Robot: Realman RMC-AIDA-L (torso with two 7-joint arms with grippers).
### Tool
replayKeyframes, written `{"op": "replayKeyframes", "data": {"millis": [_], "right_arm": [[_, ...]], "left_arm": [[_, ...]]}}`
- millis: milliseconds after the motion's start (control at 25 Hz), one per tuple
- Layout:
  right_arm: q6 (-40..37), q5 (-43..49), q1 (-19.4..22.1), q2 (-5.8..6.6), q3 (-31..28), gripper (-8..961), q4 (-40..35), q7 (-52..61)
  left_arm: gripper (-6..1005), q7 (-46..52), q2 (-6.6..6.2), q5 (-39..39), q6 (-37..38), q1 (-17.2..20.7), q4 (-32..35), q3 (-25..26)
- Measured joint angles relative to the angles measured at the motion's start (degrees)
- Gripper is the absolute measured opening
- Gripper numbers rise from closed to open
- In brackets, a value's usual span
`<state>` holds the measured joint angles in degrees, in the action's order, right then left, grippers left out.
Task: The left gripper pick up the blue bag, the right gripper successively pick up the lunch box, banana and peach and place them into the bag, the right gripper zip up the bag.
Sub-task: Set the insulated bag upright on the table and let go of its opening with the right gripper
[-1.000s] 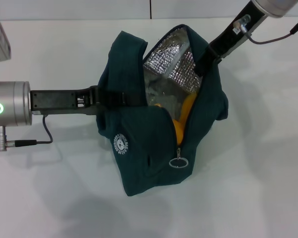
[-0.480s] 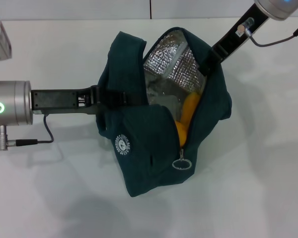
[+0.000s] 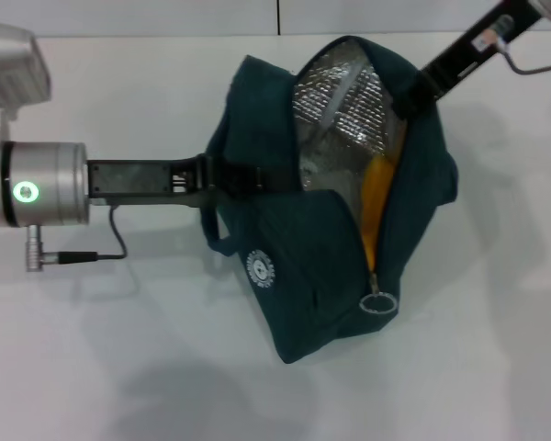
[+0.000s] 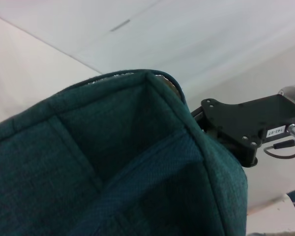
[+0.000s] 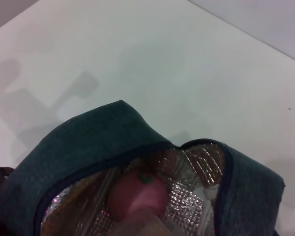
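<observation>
The blue bag point(image 3: 321, 257) hangs off the table, held by its strap in my left gripper point(image 3: 234, 176), which is shut on it. The bag's mouth is open and shows silver lining point(image 3: 340, 106) and something yellow point(image 3: 375, 207) inside. The zip's ring pull point(image 3: 379, 301) hangs at the near end of the opening. My right gripper point(image 3: 413, 92) is at the far rim of the bag's mouth. In the right wrist view a pink peach point(image 5: 137, 192) lies inside the bag below the rim point(image 5: 93, 140). The left wrist view shows bag fabric point(image 4: 113, 162) and the right gripper's body point(image 4: 246, 125).
The white table point(image 3: 119, 349) lies under and around the bag. The left arm's silver wrist point(image 3: 37, 184) and its cable point(image 3: 92, 255) reach in from the left. A seam in the back wall point(image 3: 277, 16) runs behind.
The bag and my left gripper have shifted to the right. My right gripper has drawn back up and to the right, to the bag's far rim. The opening looks narrower.
</observation>
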<state>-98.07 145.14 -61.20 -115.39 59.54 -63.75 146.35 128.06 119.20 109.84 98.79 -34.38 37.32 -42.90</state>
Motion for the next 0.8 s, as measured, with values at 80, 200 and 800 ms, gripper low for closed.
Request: {"op": "replayKeyframes", "data": {"millis": [80, 200, 800], "right_arm": [[-0.59, -0.57, 1.8, -0.01, -0.03, 139, -2.33, 0.01], [-1.78, -2.79, 5.71, 0.08, -0.06, 128, -6.84, 0.03], [0.12, -14.51, 18.36, 0.34, -3.93, 60, -11.38, -4.78]], "left_arm": [[56, -0.14, 0.12, 0.04, -0.07, -1.02, -1.17, -0.49], [57, -1.14, 0.14, 0.1, -0.21, -2.79, -3.46, -0.82], [56, -3.94, 0.43, 0.0, -8.08, -5.03, -8.75, -1.95]]}}
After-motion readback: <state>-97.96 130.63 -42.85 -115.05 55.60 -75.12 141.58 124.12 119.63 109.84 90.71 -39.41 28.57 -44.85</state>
